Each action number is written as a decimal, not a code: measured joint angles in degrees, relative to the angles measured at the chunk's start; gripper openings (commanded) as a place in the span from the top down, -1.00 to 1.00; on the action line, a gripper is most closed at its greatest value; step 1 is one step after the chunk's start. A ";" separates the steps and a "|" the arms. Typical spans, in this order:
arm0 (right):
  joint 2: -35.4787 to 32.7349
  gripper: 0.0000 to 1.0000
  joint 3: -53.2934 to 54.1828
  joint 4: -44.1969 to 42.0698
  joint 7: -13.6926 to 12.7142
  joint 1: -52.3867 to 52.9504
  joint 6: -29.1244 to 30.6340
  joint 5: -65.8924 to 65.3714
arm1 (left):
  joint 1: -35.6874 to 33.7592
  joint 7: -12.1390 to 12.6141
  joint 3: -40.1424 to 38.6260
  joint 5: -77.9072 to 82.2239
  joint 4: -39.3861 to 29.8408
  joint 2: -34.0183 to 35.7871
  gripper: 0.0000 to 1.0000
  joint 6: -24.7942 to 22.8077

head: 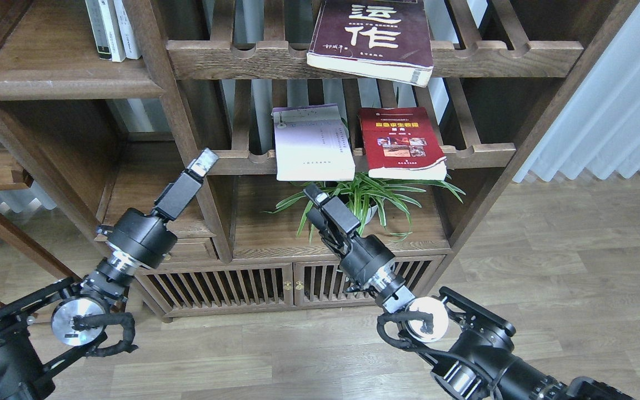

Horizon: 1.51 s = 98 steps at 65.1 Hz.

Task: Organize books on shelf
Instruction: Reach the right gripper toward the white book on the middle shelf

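- Our left gripper (204, 161) is raised in front of the bookcase post, seen end-on, so we cannot tell how wide it is; nothing is in it. Our right gripper (314, 195) hangs in front of the plant (364, 197), just under the pale book's lower edge, also too dark and end-on to read, and empty.
- The bookcase (186, 139) is the big constraint: the solid shelf (64, 83) sits upper left, beyond the post, so any book has to travel left and up around that post.
- The maroon book (373, 39) lies on the upper slatted rack (231, 58), its lower corner overhanging the front rail. It looks heavy; we would grip it deep.
- The pale book (311, 141) and the red book (400, 143) lie side by side on the lower rack (481, 151), both poking past its front rail.
- We judge the pale book the nearest pick: come up under the overhanging edge, pinch cover and pages together, and lift clear before swinging left.
- White volumes (111, 28) already stand on the shelf; we should set books beside them, not against them hard.
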 measured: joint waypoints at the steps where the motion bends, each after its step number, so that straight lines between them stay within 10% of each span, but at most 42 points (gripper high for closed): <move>1: 0.00 -0.98 -0.03 0.09 0.00 0.01 0.00 0.11 | 0.22 0.00 -0.04 0.00 0.00 -0.03 -1.00 0.00; 21: 0.00 -0.98 -0.21 0.66 -0.08 0.96 -0.44 0.82 | 3.28 0.00 -2.03 0.41 0.35 0.00 -1.00 0.00; 51: 0.00 -0.98 1.01 -7.09 5.53 8.72 -19.74 8.92 | 4.84 0.00 -2.44 1.84 0.69 -0.30 -1.00 0.00; 98: 0.00 -0.91 3.04 -10.08 3.14 14.94 -29.37 18.30 | 5.60 0.00 -2.20 2.51 2.77 -2.52 -1.00 0.00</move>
